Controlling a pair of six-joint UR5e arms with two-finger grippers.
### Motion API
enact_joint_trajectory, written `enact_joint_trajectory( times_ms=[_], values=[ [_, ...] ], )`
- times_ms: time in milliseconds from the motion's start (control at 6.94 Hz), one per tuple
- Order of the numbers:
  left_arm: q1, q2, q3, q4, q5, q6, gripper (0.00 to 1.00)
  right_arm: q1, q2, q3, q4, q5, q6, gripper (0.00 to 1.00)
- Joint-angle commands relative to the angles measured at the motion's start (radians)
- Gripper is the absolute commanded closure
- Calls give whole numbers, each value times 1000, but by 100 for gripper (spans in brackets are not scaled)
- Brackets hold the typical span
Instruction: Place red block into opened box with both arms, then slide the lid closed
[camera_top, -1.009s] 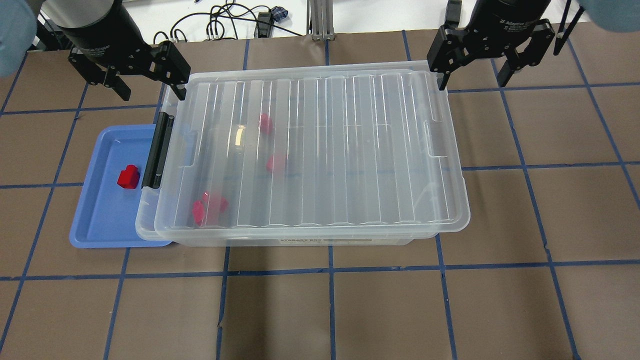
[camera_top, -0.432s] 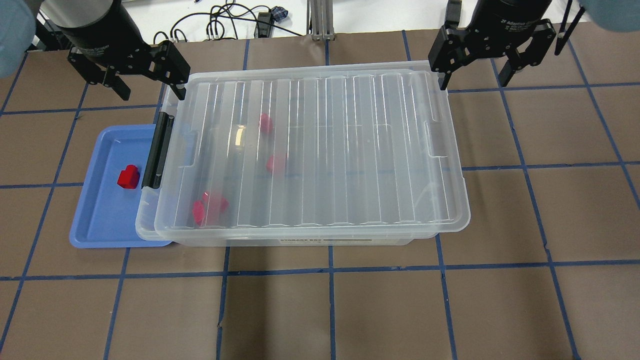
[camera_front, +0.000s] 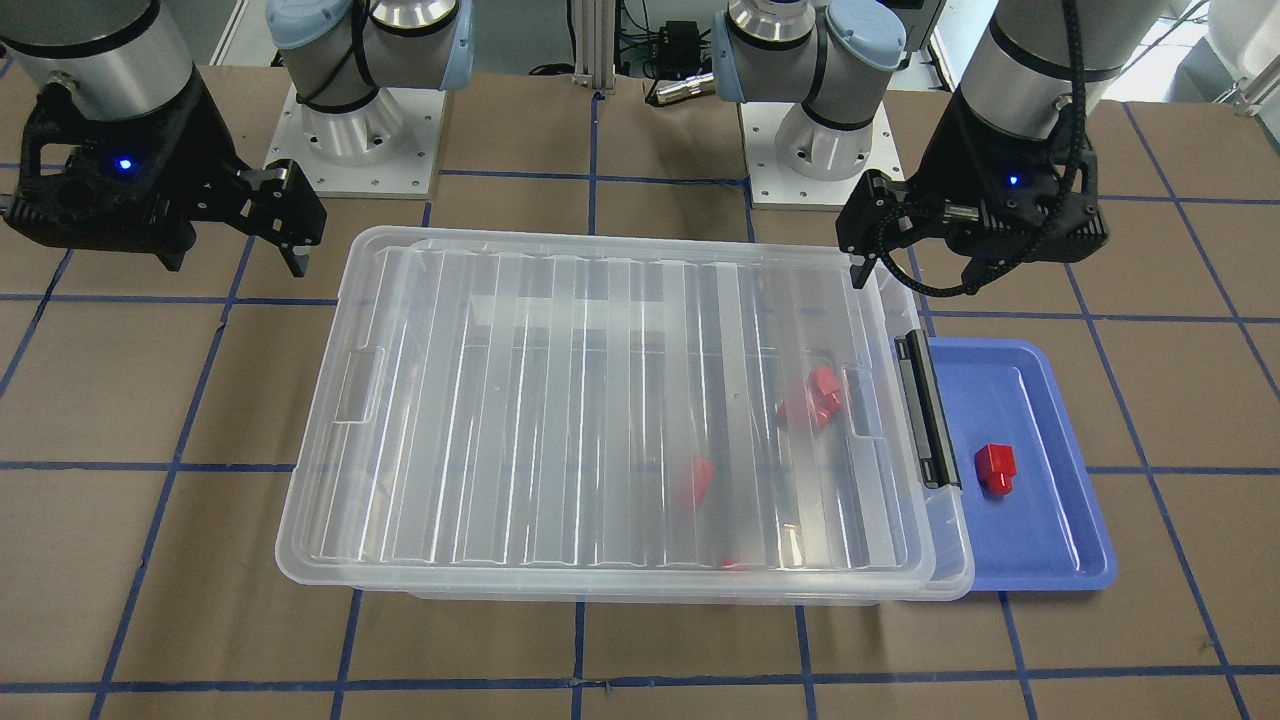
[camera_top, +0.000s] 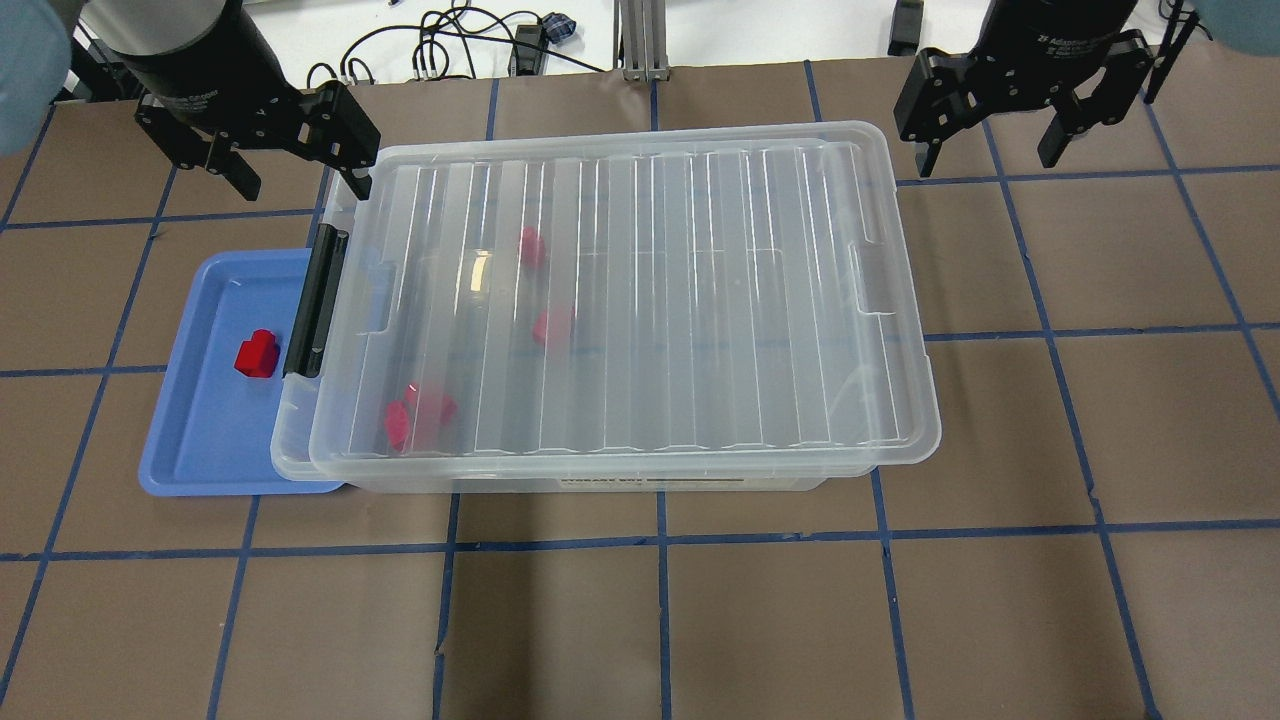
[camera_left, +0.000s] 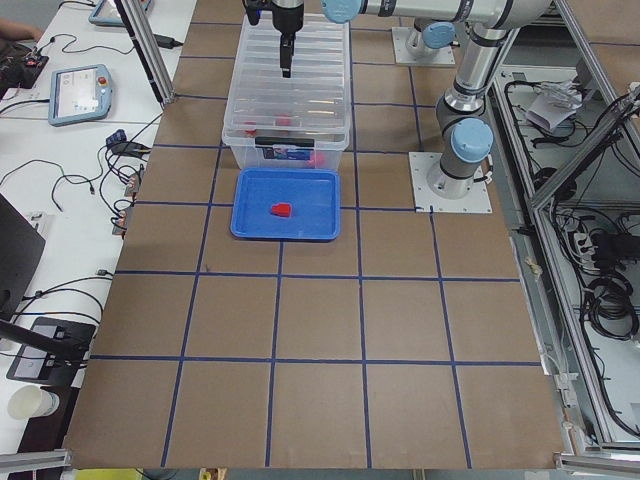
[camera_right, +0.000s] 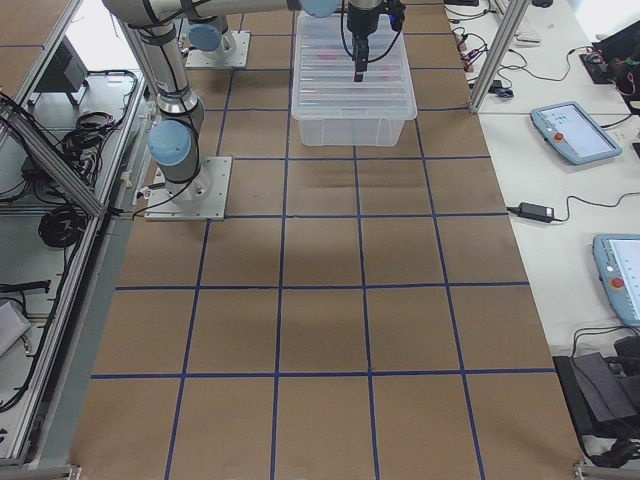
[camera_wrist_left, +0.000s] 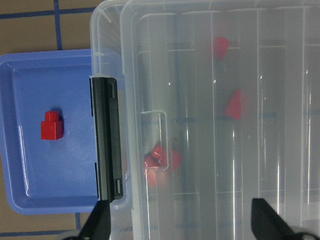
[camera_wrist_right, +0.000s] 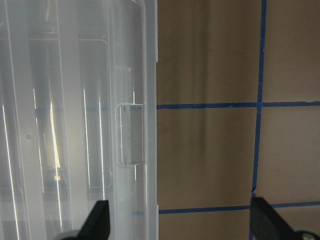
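red block (camera_top: 257, 353) lies on the blue tray (camera_top: 190, 450) in the overhead view, outside the box (camera_top: 290, 440) and just beside its black latch (camera_top: 317, 300). we see the lid (camera_top: 640, 300) resting on the box, set a little toward the robot's right, so a strip of box rim shows at the latch end. other red blocks (camera_top: 551, 326) show through the lid, inside the box. the left claw (camera_top: 303, 165) is spread wide, one finger at the lid's far corner by the latch; we cannot tell whether it touches. the right claw (camera_top: 985, 150) is spread wide too, over the brown table (camera_top: 700, 620), just beside the lid's other far corner and apart from it.

from across the table we see the block alone on the tray at the view's right, and both claws holding nothing.

from the left end the tray lies nearest, the block near its middle, the box beyond it. from the right end the block is hidden behind the box.

the left wrist camera shows two fingertips far apart at the bottom edge, and the block on the tray left of the latch. the right wrist camera shows its fingertips far apart, one seen against the lid below the tab recess (camera_wrist_right: 131, 135), one against the table's blue tape lines (camera_wrist_right: 260, 105).
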Motion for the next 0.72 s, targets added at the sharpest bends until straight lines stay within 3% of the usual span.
enact_joint_trajectory(
  times_ms=[0,288,577],
  values=[
    [0,7,23,-10,0,1,0,-7,8,113,-134,3,8,0],
    [19,-31,60,-8,-8,-1,0,-4,8,316,-419,3,6,0],
    [81,-60,104,-10,-5,-1,0,-4,11,427,-559,-6,0,0]
  ],
)
